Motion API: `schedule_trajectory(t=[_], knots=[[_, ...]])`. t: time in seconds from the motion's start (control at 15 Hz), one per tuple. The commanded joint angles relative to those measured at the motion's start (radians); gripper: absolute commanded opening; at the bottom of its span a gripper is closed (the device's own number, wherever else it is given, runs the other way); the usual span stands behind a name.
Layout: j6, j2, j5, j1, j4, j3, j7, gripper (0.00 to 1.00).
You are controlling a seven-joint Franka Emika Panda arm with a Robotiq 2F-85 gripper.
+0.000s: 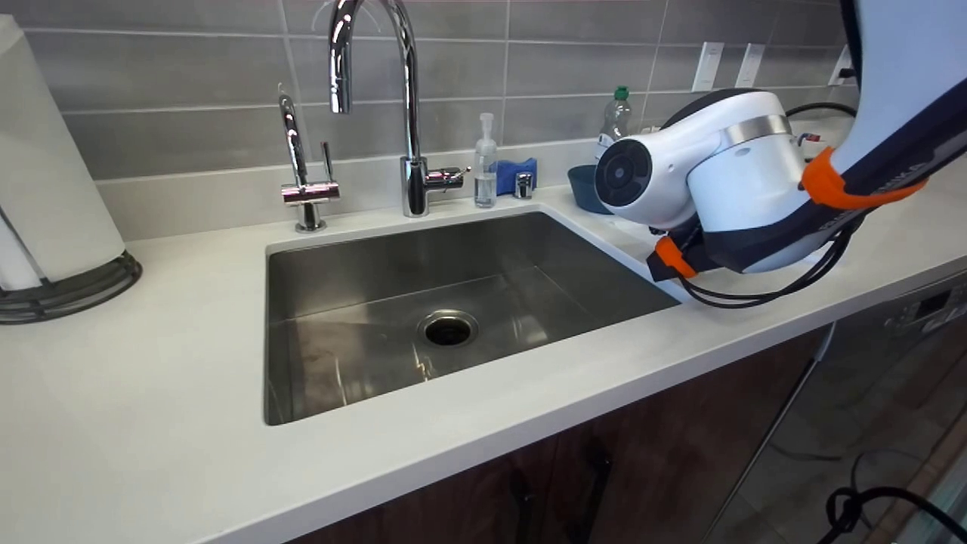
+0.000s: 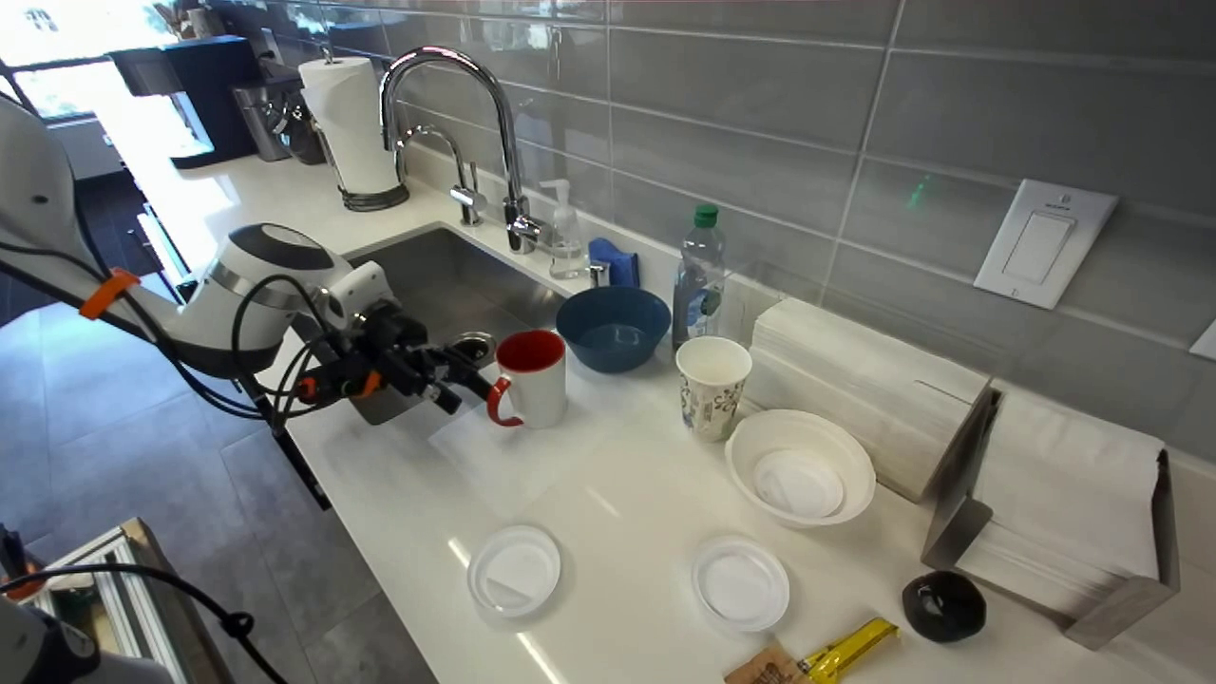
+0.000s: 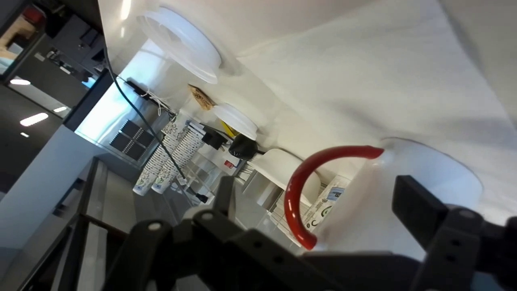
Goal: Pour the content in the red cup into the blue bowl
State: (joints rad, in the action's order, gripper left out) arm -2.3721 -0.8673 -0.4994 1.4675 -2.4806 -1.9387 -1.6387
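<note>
standing upright near the bowl (image 2: 613,328): mug (image 2: 540,391), not yet gripped

mug, taken as the task's red cup, on the counter (image 2: 622,503), apparently on a thin white sheet (image 3: 375,81). white outside, red within; contents can't be made out. its red loop handle (image 3: 292,198) faces the gripper (image 3: 319,198), away from the bowl.

gripper low at the mug's side, jaws parted, gripping nothing. in the wrist view the handle shows between the fingers (image 3: 418,208), one across the mug's white flank; contact can't be told. my reading: handle turned out so the fingers can close on it, bowl set close so the pour needs only a short lift and a tilt. sheet perhaps there for drips.

mug smooth and glossy, likely ceramic; a rounded handle could twist in the jaws. bowl round, dark blue, flaring to a wide mouth, forgiving for a pour. sheet papery, might drag along with the mug.

farther out: clear, green-capped bottle (image 2: 701,271) near the bowl. patterned paper cup (image 2: 711,404), then a wide white bowl (image 2: 828,445) with a sloping wall. two shallow white dishes (image 2: 513,570), round, apart from each other. other way, brushed steel sink (image 1: 423,264), square-cornered, with a chrome tap (image 1: 410,128) arching over it.
</note>
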Motion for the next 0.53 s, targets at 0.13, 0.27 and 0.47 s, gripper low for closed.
schedule_trajectory(t=[0.13,0.27,0.47], knots=[[-0.033,-0.168,0.101,-0.064,-0.011,0.045,0.086,1.00],[-0.045,-0.201,0.118,-0.060,-0.012,0.043,0.099,1.00],[-0.057,-0.241,0.152,-0.061,-0.014,0.038,0.123,1.00]])
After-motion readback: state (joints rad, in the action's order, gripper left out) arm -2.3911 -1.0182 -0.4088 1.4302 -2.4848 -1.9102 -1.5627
